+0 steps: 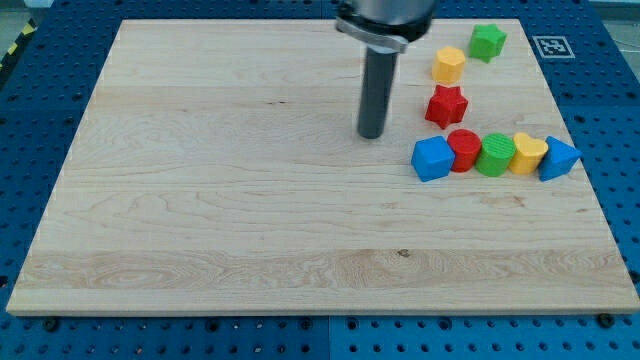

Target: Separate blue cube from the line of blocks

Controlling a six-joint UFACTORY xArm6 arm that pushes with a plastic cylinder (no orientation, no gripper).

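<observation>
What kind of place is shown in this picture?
Probably a robotics lab bench: a wooden board lies on a blue perforated table, a printed marker tag sits at one corner, and my tip stands near small coloured blocks.

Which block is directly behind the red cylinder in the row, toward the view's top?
The red star sits just behind the red cylinder, close to it; whether they touch cannot be told. The cylinder hides nothing of it. My tip stands apart, toward the view's left.
</observation>
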